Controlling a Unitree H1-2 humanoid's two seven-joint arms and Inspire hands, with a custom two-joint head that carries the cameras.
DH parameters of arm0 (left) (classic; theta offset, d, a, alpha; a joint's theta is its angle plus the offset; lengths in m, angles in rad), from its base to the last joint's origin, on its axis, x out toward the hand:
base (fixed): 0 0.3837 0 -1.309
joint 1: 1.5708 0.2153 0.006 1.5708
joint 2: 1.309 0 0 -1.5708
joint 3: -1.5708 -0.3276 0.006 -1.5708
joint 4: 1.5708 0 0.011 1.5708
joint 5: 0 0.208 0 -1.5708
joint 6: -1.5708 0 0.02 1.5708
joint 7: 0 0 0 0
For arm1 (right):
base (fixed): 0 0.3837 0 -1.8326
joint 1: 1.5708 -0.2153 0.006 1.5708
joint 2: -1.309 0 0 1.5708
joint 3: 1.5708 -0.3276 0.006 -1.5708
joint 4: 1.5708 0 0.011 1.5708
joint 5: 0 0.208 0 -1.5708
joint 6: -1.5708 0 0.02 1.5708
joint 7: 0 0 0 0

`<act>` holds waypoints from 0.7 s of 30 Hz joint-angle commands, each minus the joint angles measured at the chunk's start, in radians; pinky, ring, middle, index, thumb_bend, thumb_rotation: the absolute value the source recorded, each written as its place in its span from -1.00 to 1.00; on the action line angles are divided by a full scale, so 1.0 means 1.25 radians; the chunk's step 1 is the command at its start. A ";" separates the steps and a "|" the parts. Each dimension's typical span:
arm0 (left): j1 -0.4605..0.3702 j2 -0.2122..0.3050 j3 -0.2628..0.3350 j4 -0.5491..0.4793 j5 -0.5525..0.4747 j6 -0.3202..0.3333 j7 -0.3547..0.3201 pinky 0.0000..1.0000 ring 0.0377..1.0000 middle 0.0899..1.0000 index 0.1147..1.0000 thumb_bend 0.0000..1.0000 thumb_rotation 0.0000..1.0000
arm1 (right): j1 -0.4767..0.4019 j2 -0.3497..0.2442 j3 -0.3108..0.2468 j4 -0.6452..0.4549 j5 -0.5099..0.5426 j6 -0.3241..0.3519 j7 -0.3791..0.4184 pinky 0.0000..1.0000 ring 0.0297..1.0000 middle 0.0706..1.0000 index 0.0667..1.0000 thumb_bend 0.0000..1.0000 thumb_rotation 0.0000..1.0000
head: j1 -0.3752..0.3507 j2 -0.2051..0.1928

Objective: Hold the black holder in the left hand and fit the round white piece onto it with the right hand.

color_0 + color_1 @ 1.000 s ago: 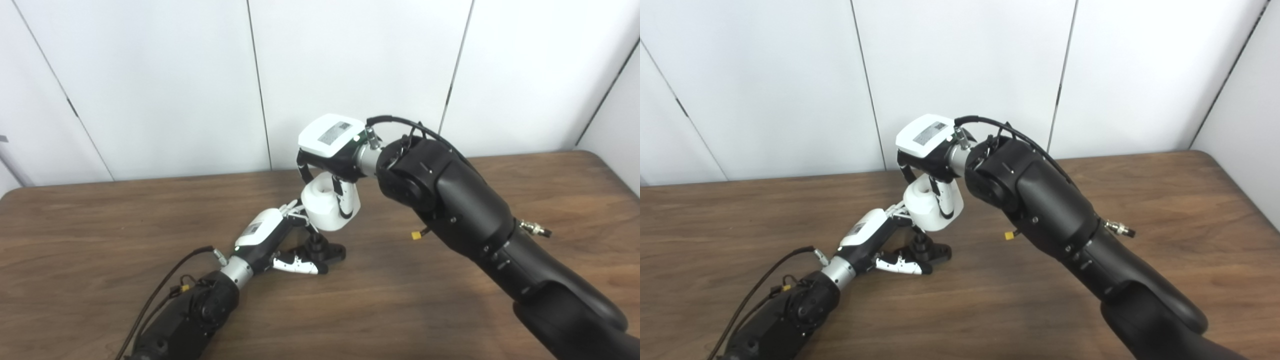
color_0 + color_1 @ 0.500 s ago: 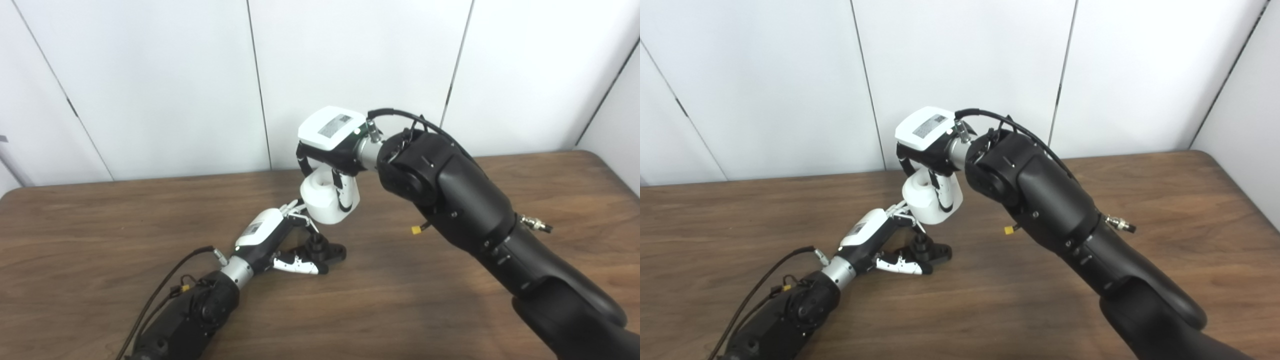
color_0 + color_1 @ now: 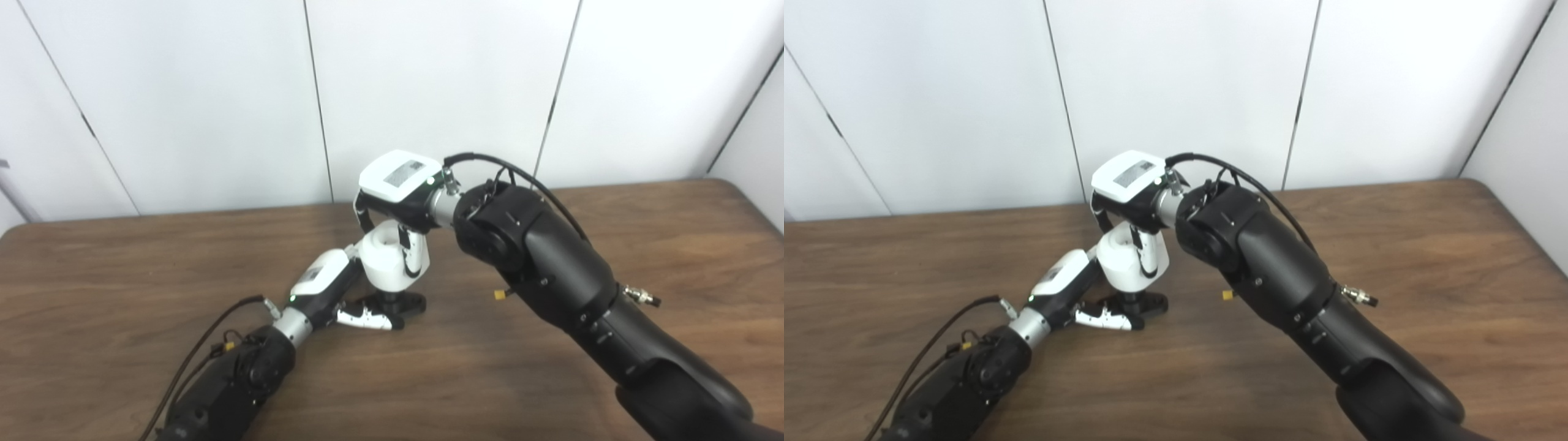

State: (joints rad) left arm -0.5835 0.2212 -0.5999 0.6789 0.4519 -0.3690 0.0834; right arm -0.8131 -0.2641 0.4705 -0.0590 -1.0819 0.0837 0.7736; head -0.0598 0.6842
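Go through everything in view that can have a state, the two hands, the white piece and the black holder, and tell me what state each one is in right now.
Left hand: shut on the black holder, low at the table.
Right hand: shut on the round white piece, gripping it from above.
Round white piece: held upright, directly over the holder's post; how far it is seated cannot be seen.
Black holder: base resting on the table, post mostly hidden under the white piece.

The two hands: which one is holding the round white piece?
The right hand, whose arm enters from the picture's right side, grips the round white piece from above. The left hand sits low at the black holder on the table.
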 commanded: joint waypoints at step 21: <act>0.091 -0.043 -0.051 0.025 0.040 0.033 -0.095 1.00 1.00 0.85 -0.17 0.05 -0.88 | 0.005 0.023 -0.044 -0.002 -0.002 0.059 -0.065 0.90 0.80 0.60 -0.11 0.05 -0.72 | 0.000 0.012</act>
State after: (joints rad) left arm -0.5773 0.2206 -0.5977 0.6644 0.4517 -0.3647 0.0783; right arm -0.7747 -0.2388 0.4305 -0.0528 -1.0828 0.1426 0.7272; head -0.0598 0.6979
